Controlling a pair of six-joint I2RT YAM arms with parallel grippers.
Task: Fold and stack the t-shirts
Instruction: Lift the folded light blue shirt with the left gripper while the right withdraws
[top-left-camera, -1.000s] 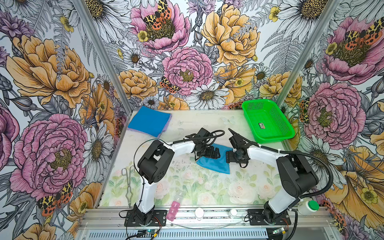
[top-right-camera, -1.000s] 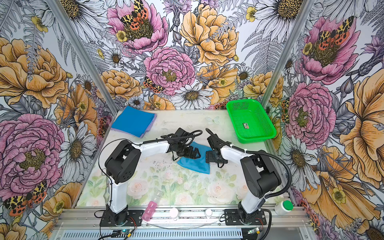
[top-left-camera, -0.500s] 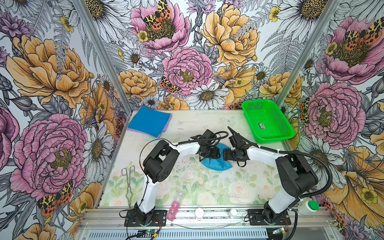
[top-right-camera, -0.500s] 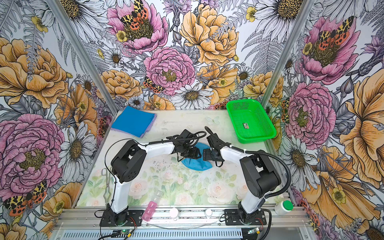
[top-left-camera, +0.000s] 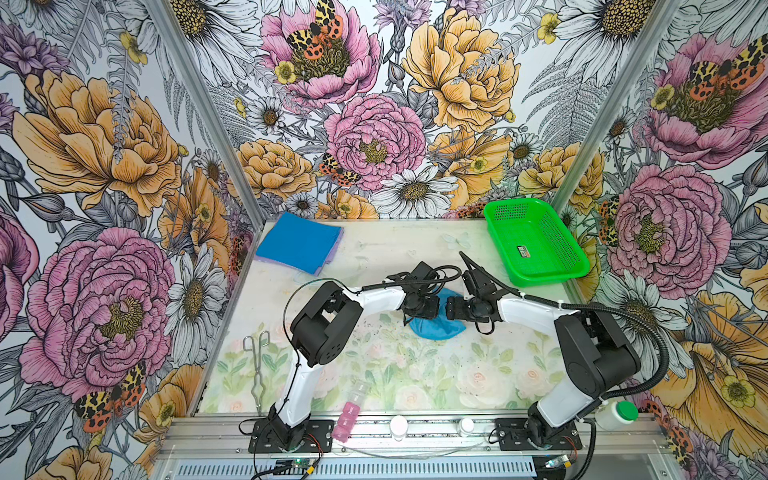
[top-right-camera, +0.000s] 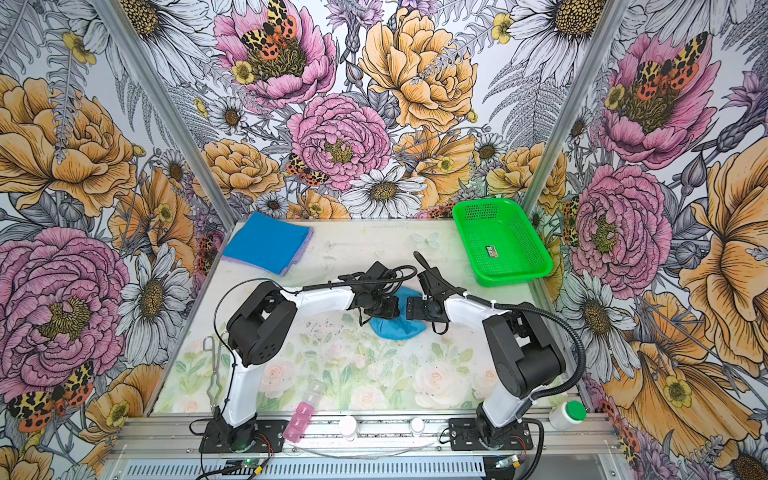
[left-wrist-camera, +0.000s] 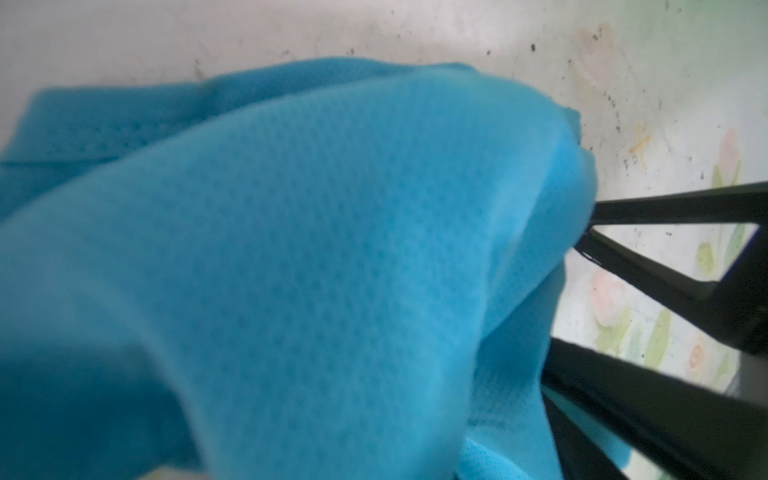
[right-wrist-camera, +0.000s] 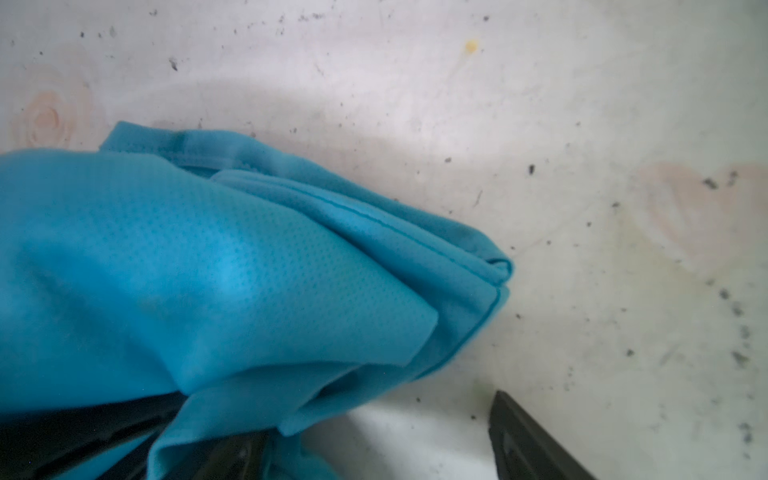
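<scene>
The teal shirt (top-left-camera: 436, 328) lies directly between and beneath both pincers, bunched into a rounded lump rather than a flat square. Its fabric is a fine dotted knit. In the right wrist view several layers end in a stitched hem, forming a blunt corner that rests on the surface (top-left-camera: 395, 374). The right pincer (top-left-camera: 453, 309) has its jaws wide apart: cloth drapes over one finger, while the other finger stands clear of the cloth with bare surface between. The left pincer (top-left-camera: 428, 309) faces it, just beside. Cloth covers its fingers in the left wrist view, so whether they are apart or clamped cannot be told. Well beyond the left pincer, toward the back corner on its own side, a folded stack (top-left-camera: 299, 243) lies flat, with a deeper blue square on top and a lavender edge showing beneath. A green basket (top-left-camera: 536, 245) sits behind the right pincer, well apart, at the back corner on that side. On the near side of both pincers, toward the arm bases, the surface is open. Metal tongs (top-left-camera: 255, 365) lie near the side edge outboard of the left arm, and a pink pill box (top-left-camera: 347, 422) rests at the front edge.
</scene>
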